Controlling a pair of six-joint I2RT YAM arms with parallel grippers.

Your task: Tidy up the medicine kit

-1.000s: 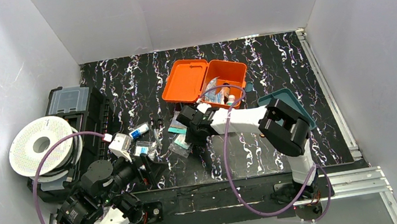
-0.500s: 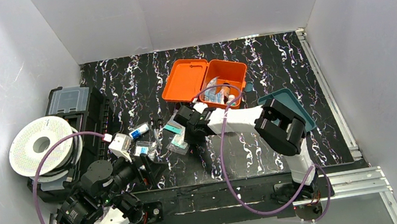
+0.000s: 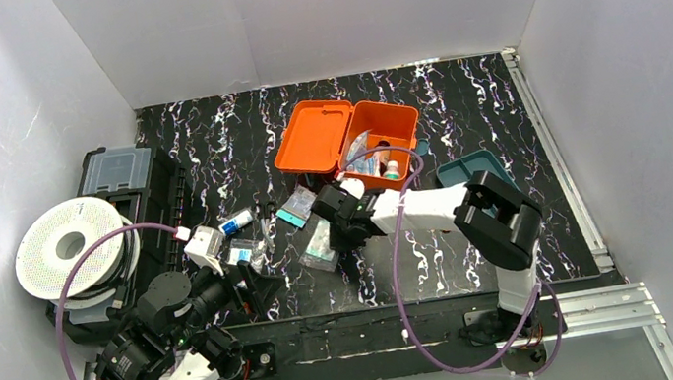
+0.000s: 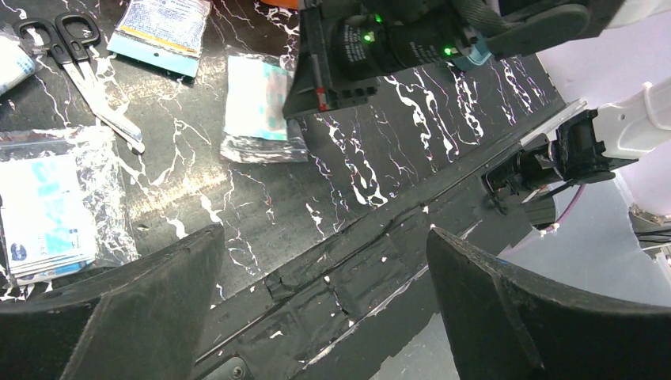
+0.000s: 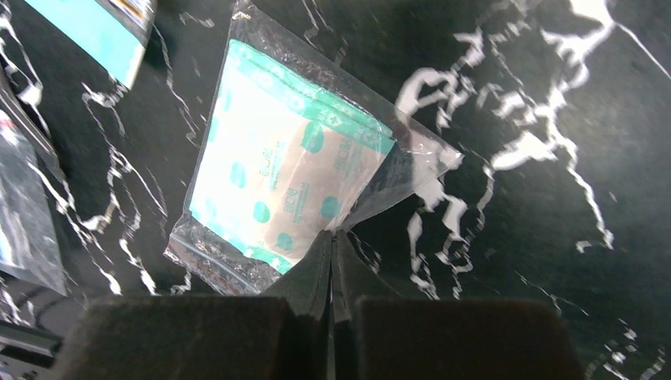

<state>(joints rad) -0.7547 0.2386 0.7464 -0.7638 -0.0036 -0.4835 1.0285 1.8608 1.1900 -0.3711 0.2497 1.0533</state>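
right gripper (image 5: pixel 332 237) has shut within the last second and now pinches the edge of the clear bandage bag (image 5: pixel 285 174). the bag has slid with it toward 4 o'clock, away from the teal-edged packet (image 3: pixel 297 205). the pick looks made, so the carry to the medicine kit (image 3: pixel 311 139) is likely next. the kit lies open at 1 o'clock of the bag, near, already partly filled. its near wall is the edge to clear, and bare table (image 3: pixel 441 255) lies between. left gripper (image 4: pixel 323 237) hangs wide open at 8 o'clock, well apart.
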